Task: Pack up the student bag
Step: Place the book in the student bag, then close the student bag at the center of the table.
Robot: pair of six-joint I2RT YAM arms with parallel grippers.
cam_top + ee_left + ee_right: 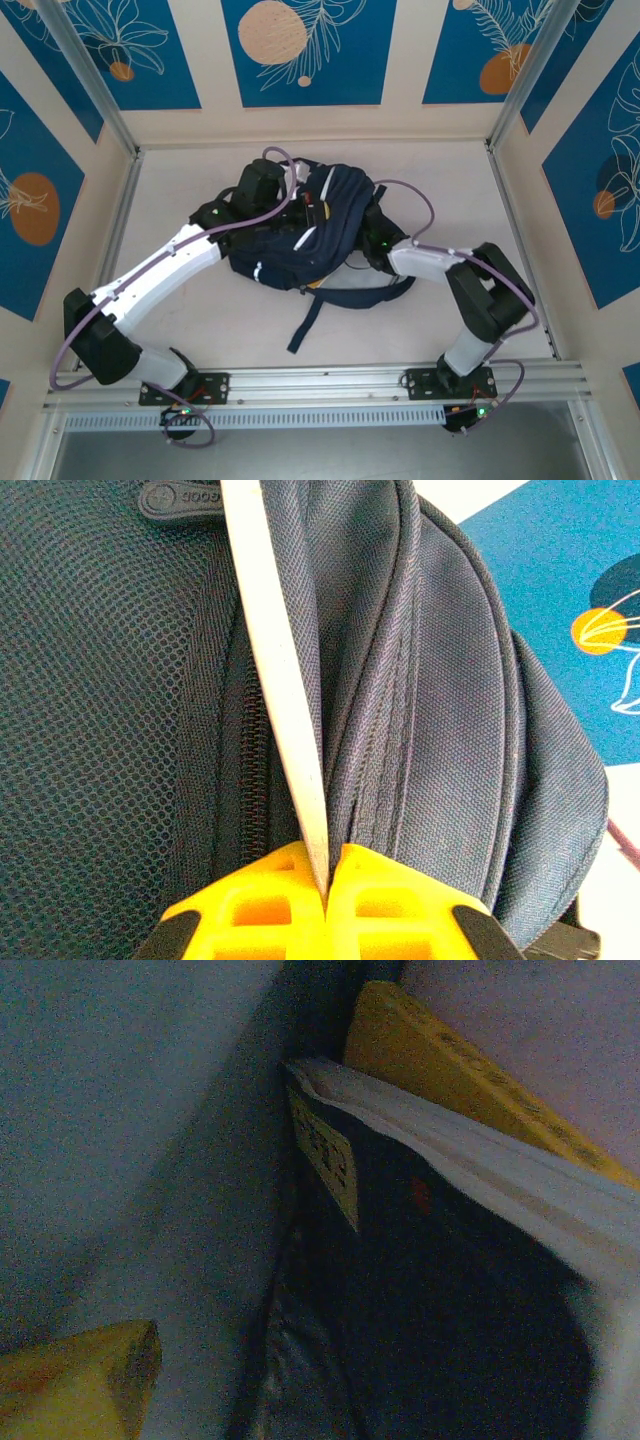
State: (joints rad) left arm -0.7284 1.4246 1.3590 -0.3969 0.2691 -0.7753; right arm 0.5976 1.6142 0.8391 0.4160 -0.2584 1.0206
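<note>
A black strap [305,325] trails toward the near edge of the worktop [180,180]. Beyond it the student bag [310,235], navy with pale stripes, slumps mid-worktop between both arms, its long axis roughly left to right. The left tool [325,880] is clamped on its white stripe [285,710]. The right tool [260,1170], fingers apart, sits in the bag's dark interior beside a dark book [450,1310], so it looks better placed for the next move.

Bright, even overhead light; inside the student bag [120,1110] dim, grainy, blurred.
</note>
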